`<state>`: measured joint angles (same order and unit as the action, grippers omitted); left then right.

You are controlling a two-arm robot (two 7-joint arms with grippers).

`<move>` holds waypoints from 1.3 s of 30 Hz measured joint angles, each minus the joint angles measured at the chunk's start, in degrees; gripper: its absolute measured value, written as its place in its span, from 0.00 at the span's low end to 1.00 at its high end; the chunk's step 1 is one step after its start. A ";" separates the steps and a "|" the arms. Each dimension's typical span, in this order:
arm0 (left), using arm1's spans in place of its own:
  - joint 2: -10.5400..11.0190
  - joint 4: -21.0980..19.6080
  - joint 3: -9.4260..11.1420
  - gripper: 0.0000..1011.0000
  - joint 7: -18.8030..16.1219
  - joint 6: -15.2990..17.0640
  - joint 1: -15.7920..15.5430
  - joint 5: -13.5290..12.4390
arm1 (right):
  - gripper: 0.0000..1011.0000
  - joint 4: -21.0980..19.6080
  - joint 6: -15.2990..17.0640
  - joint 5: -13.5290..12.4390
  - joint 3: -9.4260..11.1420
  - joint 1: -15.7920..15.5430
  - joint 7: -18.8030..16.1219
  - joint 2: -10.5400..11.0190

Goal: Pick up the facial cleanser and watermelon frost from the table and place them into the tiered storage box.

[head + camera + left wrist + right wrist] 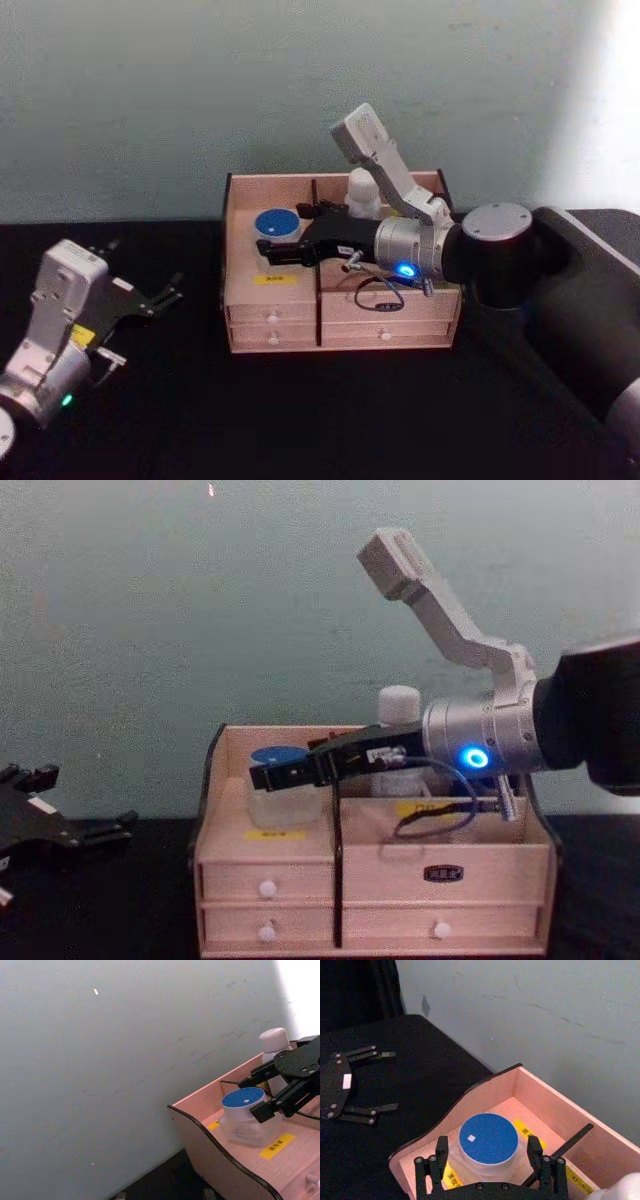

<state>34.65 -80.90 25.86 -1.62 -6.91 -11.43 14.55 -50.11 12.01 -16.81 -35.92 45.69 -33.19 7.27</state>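
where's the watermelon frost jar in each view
Head: watermelon frost, organizer's left compartment.
Left wrist: lower right.
Right wrist: bottom centre.
Chest: left compartment.
Shared landmark: the right tool, open around the jar.

A black counter (pixel 330 420) stretches from left to right before a pale wall. The tiered storage box (pixel 340 330) stands directly on it, toward the far edge, slightly right of the middle.

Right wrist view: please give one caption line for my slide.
Open right gripper straddles the watermelon frost resting in the tiered storage box.
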 joint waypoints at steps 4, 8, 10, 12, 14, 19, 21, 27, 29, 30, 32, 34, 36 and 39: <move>0.00 0.00 0.00 0.99 0.00 0.00 0.00 0.00 | 0.99 -0.66 -0.06 -0.15 0.30 -0.32 -0.01 0.13; 0.00 0.00 0.00 0.99 0.00 0.00 0.00 0.00 | 0.99 -3.22 -0.58 -0.82 1.31 -1.40 0.01 0.80; 0.00 0.00 0.00 0.99 0.00 0.00 0.00 0.00 | 0.99 -5.11 -0.85 -1.21 1.87 -2.11 0.13 1.28; 0.00 0.00 0.00 0.99 0.00 0.00 0.00 0.00 | 0.99 -7.42 -1.05 -1.67 2.45 -2.88 0.36 1.85; 0.00 0.00 0.00 0.99 0.00 0.00 0.00 0.00 | 0.99 -9.86 -1.24 -2.18 3.02 -3.69 0.72 2.50; 0.00 0.00 0.00 0.99 0.00 0.00 0.00 0.00 | 0.99 -15.68 -1.78 -3.24 4.88 -5.93 2.96 4.18; 0.00 0.00 0.00 0.99 0.00 0.00 0.00 0.00 | 0.99 -17.74 -1.92 -3.51 5.68 -6.85 4.20 4.82; 0.00 0.00 0.00 0.99 0.00 0.00 0.00 0.00 | 0.99 -24.46 -2.96 -3.96 9.36 -10.75 9.30 7.47; 0.00 0.00 0.00 0.99 0.00 0.00 0.00 0.00 | 0.99 -26.51 -3.29 -4.01 10.98 -12.43 11.21 8.50; 0.00 0.00 0.00 0.99 0.00 0.00 0.00 0.00 | 0.99 -27.14 -3.38 -4.01 11.61 -13.05 11.79 8.90; 0.00 0.00 0.00 0.99 0.00 0.00 0.00 0.00 | 0.99 -28.27 -3.62 -4.02 12.68 -14.20 12.96 9.60; 0.00 0.00 0.00 0.99 0.00 0.00 0.00 -0.01 | 0.99 -29.78 -3.94 -4.00 14.49 -16.01 14.70 10.61; 0.00 0.00 0.00 0.99 0.00 0.00 0.00 0.00 | 0.99 -31.03 -4.26 -3.98 16.32 -17.86 16.37 11.40; 0.00 0.00 0.00 0.99 0.00 0.00 0.00 0.00 | 0.99 -32.21 -4.90 -3.26 18.66 -20.66 19.05 12.27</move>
<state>34.65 -80.90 25.86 -1.62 -6.91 -11.43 14.55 -82.32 7.11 -20.06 -17.26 25.03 -14.14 19.54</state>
